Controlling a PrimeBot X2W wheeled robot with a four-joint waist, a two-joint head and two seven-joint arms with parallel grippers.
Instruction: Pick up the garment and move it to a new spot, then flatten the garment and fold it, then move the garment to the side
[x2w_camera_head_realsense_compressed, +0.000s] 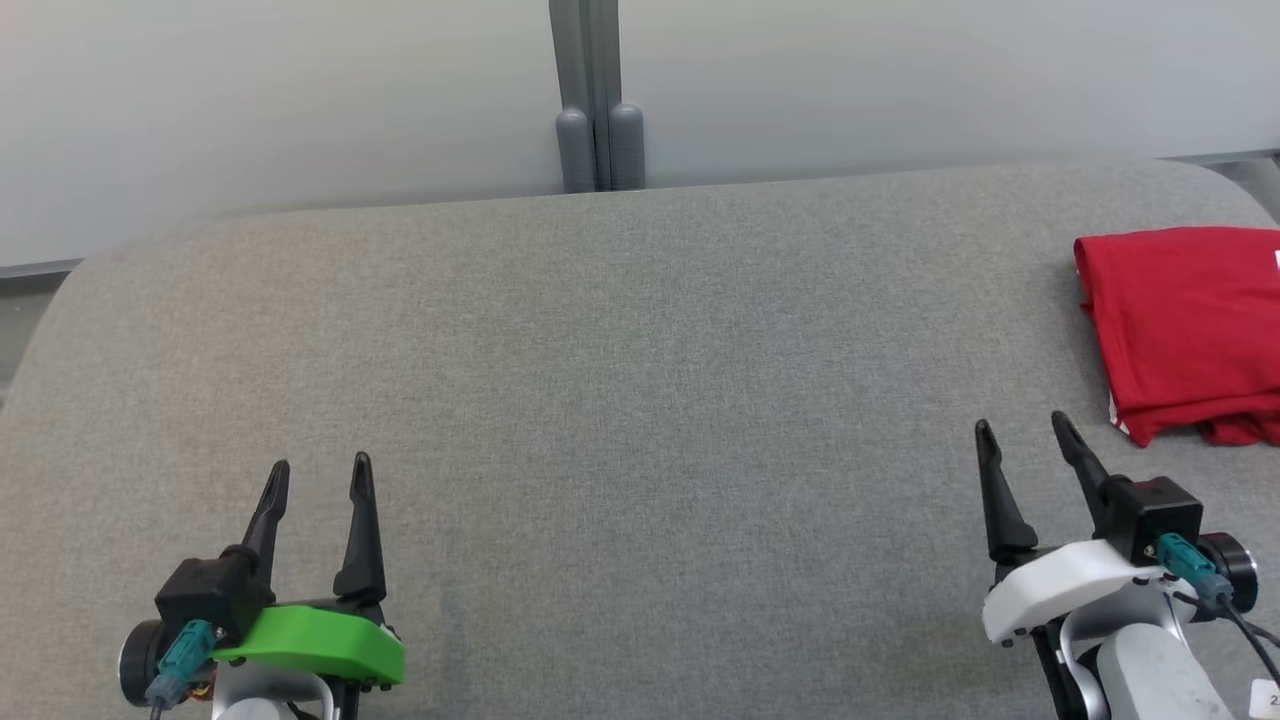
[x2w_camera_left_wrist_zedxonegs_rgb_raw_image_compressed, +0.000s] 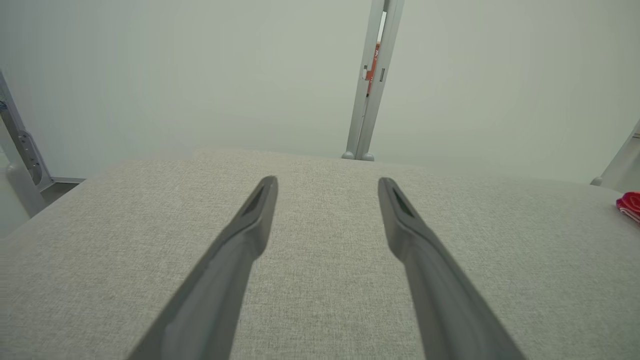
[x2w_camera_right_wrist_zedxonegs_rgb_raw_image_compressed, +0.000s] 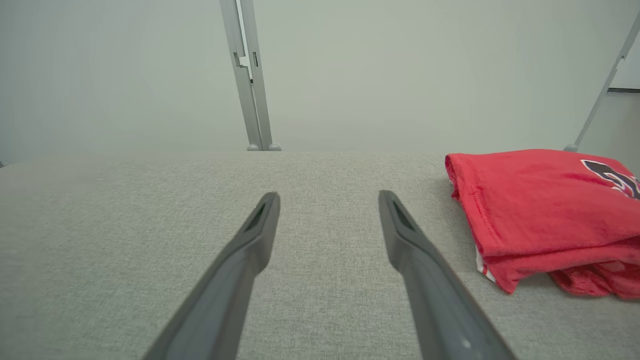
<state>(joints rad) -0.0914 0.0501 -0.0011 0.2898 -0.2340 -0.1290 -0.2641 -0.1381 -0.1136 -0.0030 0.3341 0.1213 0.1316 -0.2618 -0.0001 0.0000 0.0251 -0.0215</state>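
red shirt (x2w_camera_head_realsense_compressed: 1185, 330) folded, right edge of frame, on grey tabletop (x2w_camera_head_realsense_compressed: 600, 400) | left end effector (x2w_camera_head_realsense_compressed: 322, 461) wide open, empty | right end effector (x2w_camera_head_realsense_compressed: 1021, 421) same | looks finished; steer clear of shirt

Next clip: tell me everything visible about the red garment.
The red garment is soft knit cloth, folded into a thick, roughly rectangular stack, with a stitched hem, a dark print partly showing on top and a little white at a lower corner. It lies flat at the right side of the grey padded surface, cut off by the head view's right edge. It rests on that surface; the open right gripper stands apart from it.
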